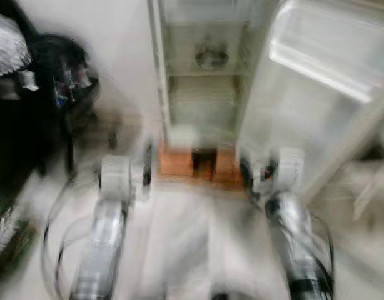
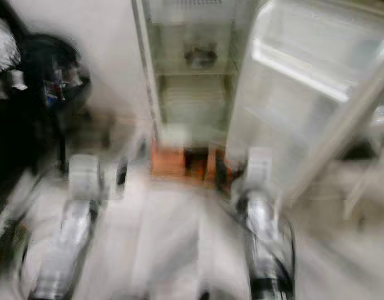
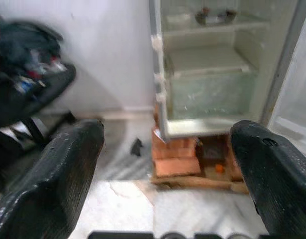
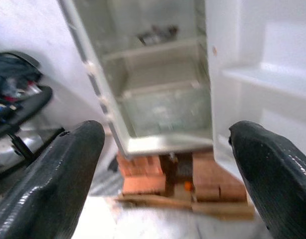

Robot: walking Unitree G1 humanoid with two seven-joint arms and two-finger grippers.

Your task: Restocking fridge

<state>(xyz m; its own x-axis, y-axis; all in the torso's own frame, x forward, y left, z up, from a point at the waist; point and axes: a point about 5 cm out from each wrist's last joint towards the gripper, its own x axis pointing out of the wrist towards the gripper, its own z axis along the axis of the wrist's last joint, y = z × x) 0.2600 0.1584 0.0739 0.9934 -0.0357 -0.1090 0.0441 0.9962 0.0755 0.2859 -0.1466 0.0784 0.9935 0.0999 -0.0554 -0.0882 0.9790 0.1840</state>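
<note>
1. Left wrist view: a pale marble floor point(image 3: 193, 209) runs to a white wall point(image 3: 108, 59); the fridge point(image 3: 213, 74) stands open on bricks point(image 3: 175, 159), its door point(image 1: 317, 81) swung to the robot's right; a small dish point(image 3: 215, 16) sits on an upper shelf.
2. No writing is readable; the eye views are blurred.
3. Left gripper point(image 3: 168, 164) fingers spread wide, holding nothing; right gripper point(image 4: 165, 164) likewise; both face the fridge, with bare floor between; dark clutter point(image 1: 48, 87) crowds the left.
</note>
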